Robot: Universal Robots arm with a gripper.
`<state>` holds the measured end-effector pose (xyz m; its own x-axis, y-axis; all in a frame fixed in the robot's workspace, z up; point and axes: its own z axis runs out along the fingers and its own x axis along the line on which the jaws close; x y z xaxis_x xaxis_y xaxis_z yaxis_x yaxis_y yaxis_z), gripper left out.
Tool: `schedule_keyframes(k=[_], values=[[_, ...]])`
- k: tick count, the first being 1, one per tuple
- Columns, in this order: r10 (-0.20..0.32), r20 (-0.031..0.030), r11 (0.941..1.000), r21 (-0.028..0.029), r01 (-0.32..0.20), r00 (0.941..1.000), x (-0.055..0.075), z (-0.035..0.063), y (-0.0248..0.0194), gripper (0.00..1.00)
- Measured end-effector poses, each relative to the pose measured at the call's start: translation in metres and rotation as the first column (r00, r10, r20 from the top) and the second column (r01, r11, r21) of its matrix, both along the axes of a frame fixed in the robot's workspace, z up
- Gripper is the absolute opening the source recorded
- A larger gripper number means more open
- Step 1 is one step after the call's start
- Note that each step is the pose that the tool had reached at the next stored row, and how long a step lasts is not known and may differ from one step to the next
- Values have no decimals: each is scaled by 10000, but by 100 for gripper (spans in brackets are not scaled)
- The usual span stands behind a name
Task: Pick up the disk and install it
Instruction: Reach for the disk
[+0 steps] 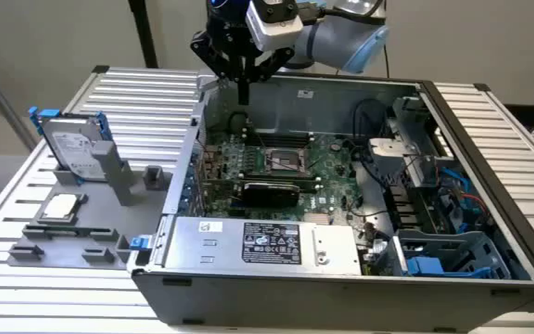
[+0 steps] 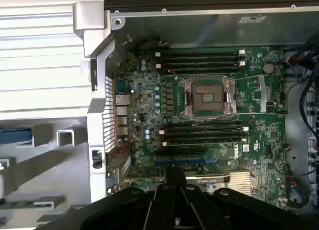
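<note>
The gripper (image 1: 244, 94) hung over the computer case (image 1: 277, 299), fingers together, empty. The disk (image 1: 74, 147) stood at its eight o'clock. Grasping needed opening first.

Below me, my work surface is a table (image 1: 128, 90) of ribbed, silver-grey metal slats, also seen from my wrist (image 2: 40, 55). Two items rest directly on it. Item one: an open computer case (image 1: 277, 306), lying on its side and covering the table's middle through to the edge at the exterior view's right. Item two: a flat grey fixture plate (image 1: 109, 209), just beside the case, toward the edge at the exterior view's left. I note the disk (image 1: 72, 149) standing upright in the plate's far slot and a processor chip (image 1: 60, 207) lying flat nearer the near edge.
</note>
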<state>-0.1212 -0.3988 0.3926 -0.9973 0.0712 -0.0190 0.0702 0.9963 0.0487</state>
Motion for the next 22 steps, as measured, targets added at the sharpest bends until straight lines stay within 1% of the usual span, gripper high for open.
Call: schedule_keyframes(k=[13,15,22], values=[[-1,1,10000,0,1,10000,-5,0,0,0],[0,-1,10000,-1,0,10000,-68,1,0,0],[0,0,10000,0,0,10000,-388,0,-1,0]])
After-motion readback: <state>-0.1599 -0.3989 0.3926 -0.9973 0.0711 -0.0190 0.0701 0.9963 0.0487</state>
